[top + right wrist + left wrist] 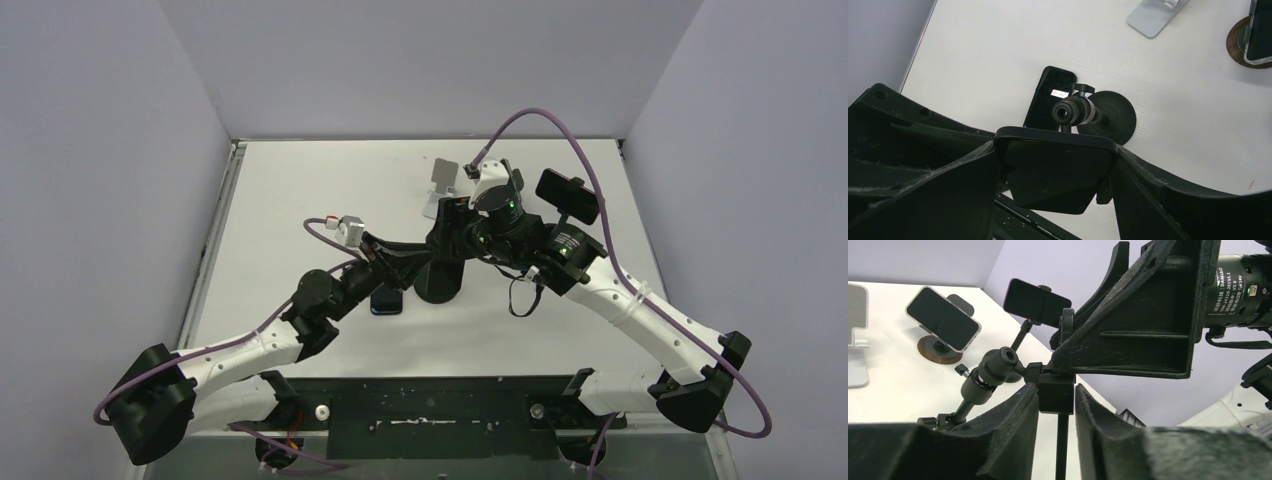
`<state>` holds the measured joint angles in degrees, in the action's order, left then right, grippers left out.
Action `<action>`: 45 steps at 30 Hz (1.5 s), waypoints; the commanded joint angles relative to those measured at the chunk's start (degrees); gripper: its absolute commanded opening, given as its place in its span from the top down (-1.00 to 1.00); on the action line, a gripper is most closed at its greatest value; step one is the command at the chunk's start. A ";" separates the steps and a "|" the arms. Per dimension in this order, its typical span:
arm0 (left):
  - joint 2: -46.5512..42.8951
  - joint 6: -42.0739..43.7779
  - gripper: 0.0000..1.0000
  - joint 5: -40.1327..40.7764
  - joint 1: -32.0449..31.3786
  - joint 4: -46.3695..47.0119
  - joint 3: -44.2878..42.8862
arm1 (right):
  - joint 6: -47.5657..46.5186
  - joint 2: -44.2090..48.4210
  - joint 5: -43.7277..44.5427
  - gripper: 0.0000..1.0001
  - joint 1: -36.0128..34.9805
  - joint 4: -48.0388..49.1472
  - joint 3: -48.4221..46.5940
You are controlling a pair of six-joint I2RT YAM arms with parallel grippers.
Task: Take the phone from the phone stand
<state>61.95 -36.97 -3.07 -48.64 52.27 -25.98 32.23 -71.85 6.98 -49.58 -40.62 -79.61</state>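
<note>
progress: mid-task | right end effector (1055, 172) pinching black slab phone (1055, 170) by its edges, phone not yet clear of black articulated-arm phone stand (1098, 112) | left end effector (1057, 405) clamping stand's mount block | left: lift phone off, set on white bench (998, 50)

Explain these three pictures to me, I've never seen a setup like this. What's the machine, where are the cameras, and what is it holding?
These are two robot arms bolted to a white table, each ending in a two-finger gripper. One picture looks down from above. The other two come from small cameras on the wrists, so each shows its own fingers up close.

The right gripper grips a dark phone by its edges. The left gripper closes on the phone stand just below it.

On the table are another phone lying flat, an empty white stand, and two more phones on stands.
</note>
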 commanded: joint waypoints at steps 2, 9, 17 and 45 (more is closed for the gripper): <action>0.00 -0.09 0.10 -0.92 0.12 3.71 -1.80 | -0.76 0.73 2.52 0.26 0.01 1.51 0.25; -0.17 1.62 0.13 -0.76 0.03 0.58 -3.14 | -0.76 0.56 2.52 0.25 0.00 1.51 0.11; 0.06 2.05 0.98 -1.45 0.04 0.90 -3.03 | -0.61 0.53 2.42 0.27 -0.04 1.34 0.12; 9.02 -21.91 1.00 -2.19 7.42 23.07 4.00 | 3.65 5.96 -3.95 1.00 0.18 9.53 7.11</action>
<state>69.91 -54.33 -7.70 -42.94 69.49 -22.46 34.59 -68.64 6.15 -49.43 -32.34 -73.38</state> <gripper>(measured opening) 0.227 0.712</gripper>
